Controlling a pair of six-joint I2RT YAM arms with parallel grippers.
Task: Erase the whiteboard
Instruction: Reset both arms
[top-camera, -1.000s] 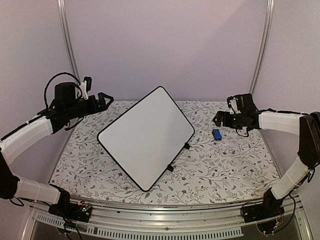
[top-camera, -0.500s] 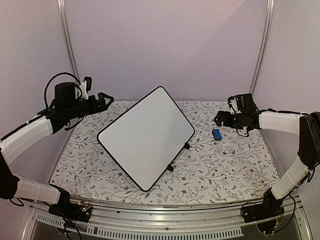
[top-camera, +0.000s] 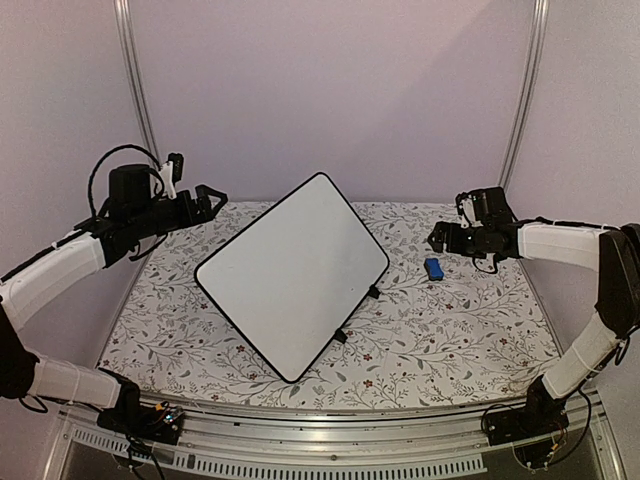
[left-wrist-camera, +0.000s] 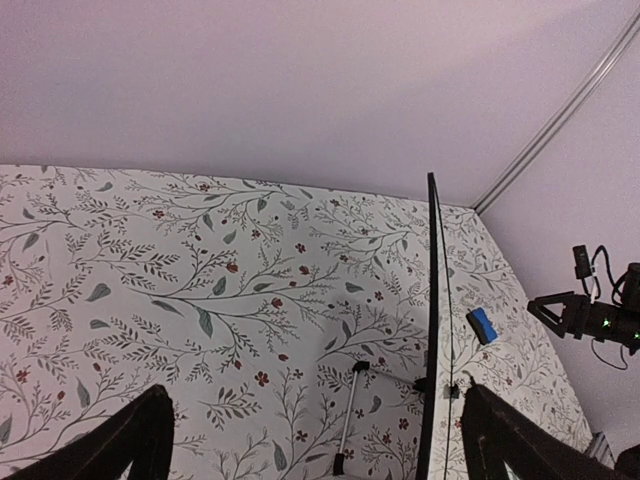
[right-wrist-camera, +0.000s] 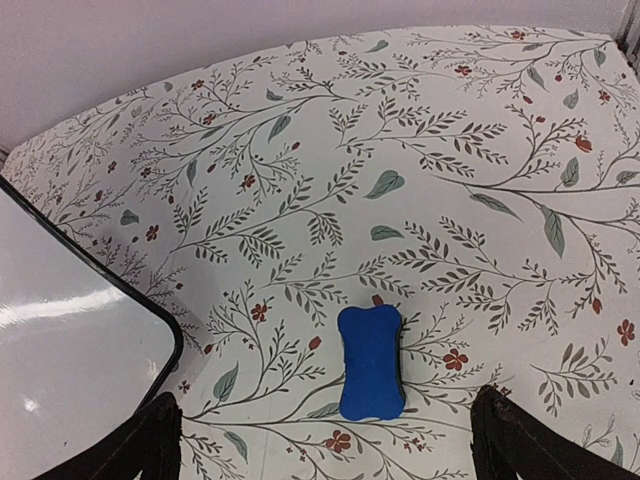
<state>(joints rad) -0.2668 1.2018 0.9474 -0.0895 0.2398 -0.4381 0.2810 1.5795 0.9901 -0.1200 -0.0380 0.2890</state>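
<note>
The whiteboard (top-camera: 292, 272) is a blank white board with a thin black rim, propped at a tilt mid-table; the left wrist view shows it edge-on (left-wrist-camera: 432, 330), and its corner enters the right wrist view (right-wrist-camera: 70, 350). A small blue eraser (top-camera: 434, 268) lies flat on the cloth to its right, also seen in the right wrist view (right-wrist-camera: 371, 363) and the left wrist view (left-wrist-camera: 483, 326). My left gripper (top-camera: 215, 197) hovers open beyond the board's upper left, holding nothing. Just above and behind the eraser, my right gripper (top-camera: 437, 238) stands open and empty.
A floral cloth (top-camera: 450, 330) covers the table. A thin metal prop leg (left-wrist-camera: 349, 416) stands behind the board. Pale walls with metal corner rails (top-camera: 133, 90) close in the back and sides.
</note>
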